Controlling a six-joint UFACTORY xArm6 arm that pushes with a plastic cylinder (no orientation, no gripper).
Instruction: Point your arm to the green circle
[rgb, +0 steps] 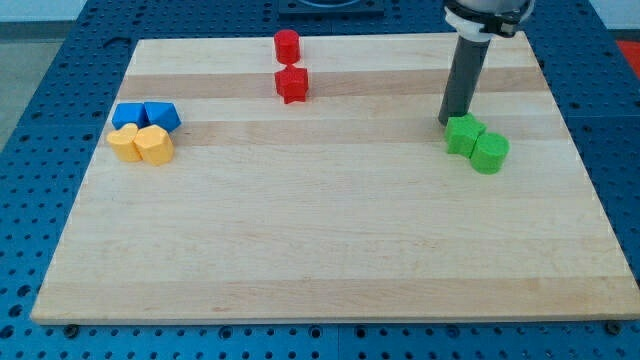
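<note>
While no claw is fitted, my tip (449, 122) is set just behind the green block (464, 134); the green circle (490, 153) lies beside it, near the board's (320, 250) right edge.

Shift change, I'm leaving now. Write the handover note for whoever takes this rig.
My tip is down on the board at the view's right, just above-left of the two green blocks, at the edge of the other green block.
The green circle sits lower-right of that block, touching it.
Two red blocks at the view's top, blue and yellow blocks at the left.
Done: arm brought to the green pair.
Left: bring my tip round to the green circle itself.
</note>
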